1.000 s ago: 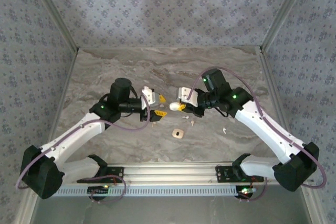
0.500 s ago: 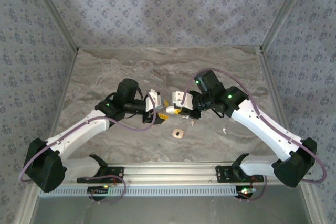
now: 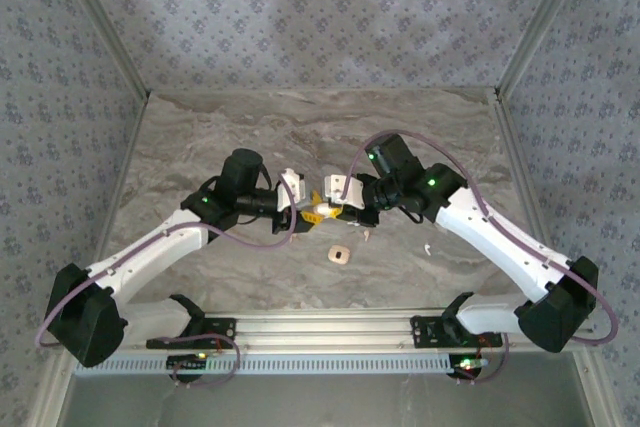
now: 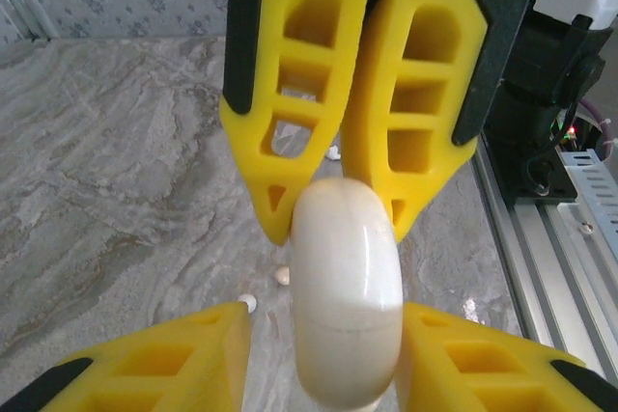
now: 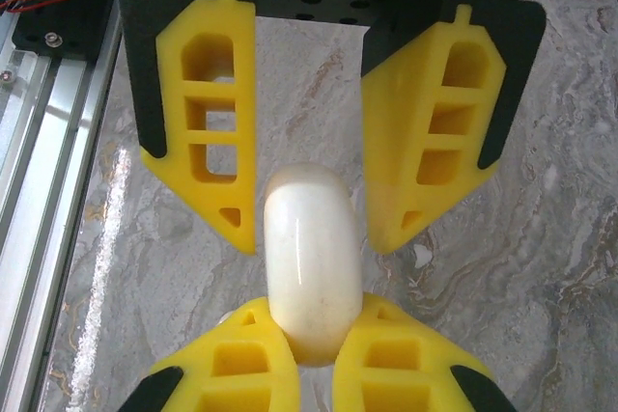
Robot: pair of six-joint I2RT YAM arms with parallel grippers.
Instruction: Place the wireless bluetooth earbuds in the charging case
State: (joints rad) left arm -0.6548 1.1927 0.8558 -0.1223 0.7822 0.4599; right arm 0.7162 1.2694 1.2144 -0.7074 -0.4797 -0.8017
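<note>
The charging case (image 5: 311, 267), a white rounded shell, hangs above the table with its lid closed. My right gripper (image 5: 316, 314) is shut on its near end. My left gripper (image 4: 323, 320) straddles the other end of the case (image 4: 346, 296). Its right finger touches the shell, and a narrow gap shows at its left finger (image 4: 183, 359). The two grippers meet tip to tip at mid-table, left gripper (image 3: 312, 212) facing right gripper (image 3: 341, 211). Tiny white earbuds (image 4: 248, 303) lie on the marble below; in the top view, one earbud (image 3: 366, 236) lies below the right gripper and another earbud (image 3: 427, 247) further right.
A tan rounded square (image 3: 340, 255) lies on the table just in front of the grippers. The aluminium rail (image 3: 320, 332) with the arm bases runs along the near edge. Patterned walls close in the back and both sides.
Both arms have come together at mid-table. The right gripper brought the case leftwards between the left gripper's fingers, and the left jaws have narrowed around it.
</note>
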